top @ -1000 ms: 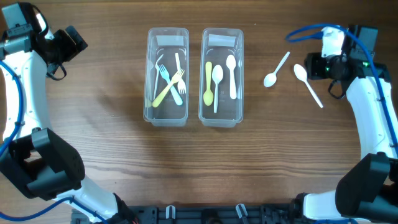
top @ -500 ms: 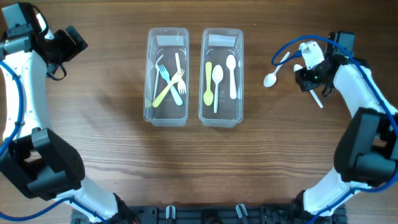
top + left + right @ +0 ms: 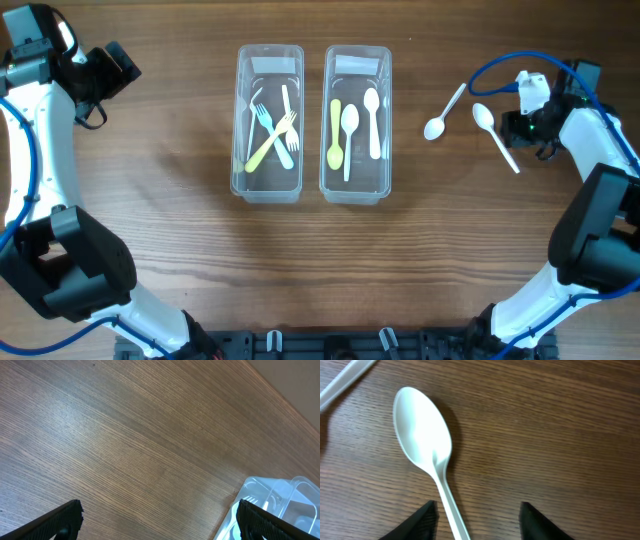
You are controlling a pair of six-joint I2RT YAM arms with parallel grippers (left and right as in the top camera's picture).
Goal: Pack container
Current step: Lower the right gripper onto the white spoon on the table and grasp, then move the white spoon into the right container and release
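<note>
We are holding the right gripper (image 3: 477,519) half open low over the table (image 3: 180,230). Its black fingers (image 3: 420,521) are straddling the handle of a loose white spoon (image 3: 425,440), which is lying bowl up on the wood (nothing is gripped). The handle is running nearer one finger than the other. A second loose spoon (image 3: 444,112) is lying just beside it, on the side toward the containers, and both are resting outside them.

The spoon container (image 3: 356,172) is already holding one yellow spoon (image 3: 335,135) and two white spoons (image 3: 373,120). The fork container (image 3: 269,180) just beside it is holding crossed forks (image 3: 272,130).

We are keeping the left gripper (image 3: 159,519) open too, empty, over bare wood well apart from the fork container.
</note>
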